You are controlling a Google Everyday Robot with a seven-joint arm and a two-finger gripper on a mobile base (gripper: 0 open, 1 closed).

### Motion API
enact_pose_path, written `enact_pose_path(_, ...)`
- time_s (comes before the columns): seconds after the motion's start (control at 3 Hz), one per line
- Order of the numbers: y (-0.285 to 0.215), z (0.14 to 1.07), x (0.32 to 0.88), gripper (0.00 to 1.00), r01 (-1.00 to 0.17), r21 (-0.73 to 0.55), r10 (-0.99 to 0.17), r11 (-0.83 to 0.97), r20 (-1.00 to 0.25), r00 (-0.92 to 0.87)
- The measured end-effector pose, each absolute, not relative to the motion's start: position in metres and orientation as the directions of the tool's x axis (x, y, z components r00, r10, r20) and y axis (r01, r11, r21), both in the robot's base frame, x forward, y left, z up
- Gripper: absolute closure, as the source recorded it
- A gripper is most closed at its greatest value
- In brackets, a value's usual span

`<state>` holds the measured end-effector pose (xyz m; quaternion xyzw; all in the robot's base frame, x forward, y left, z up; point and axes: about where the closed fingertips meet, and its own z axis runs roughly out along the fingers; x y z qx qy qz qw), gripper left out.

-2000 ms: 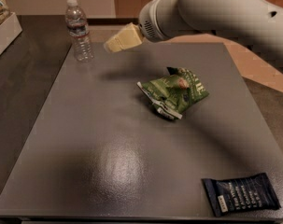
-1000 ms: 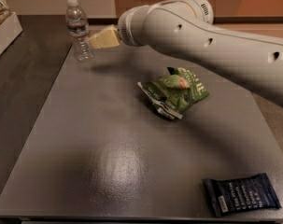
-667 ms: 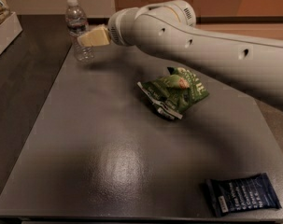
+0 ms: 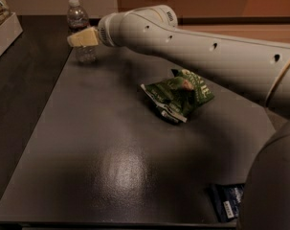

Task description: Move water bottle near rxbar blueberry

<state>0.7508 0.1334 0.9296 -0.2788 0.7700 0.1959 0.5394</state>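
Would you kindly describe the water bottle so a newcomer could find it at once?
Start at the dark grey table and go to its far left corner, where the claw sits. The water bottle stands upright just behind the claw: small, clear and white-capped, unlike the crumpled green chip bag mid-table and the flat navy rxbar blueberry at the near right edge.
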Motion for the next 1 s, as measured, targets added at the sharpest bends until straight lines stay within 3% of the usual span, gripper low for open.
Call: enact_pose_path(1.0,0.157,0.924,0.789,0.0,-0.624,0.05,-0.186,0.78,-0.933,-0.307)
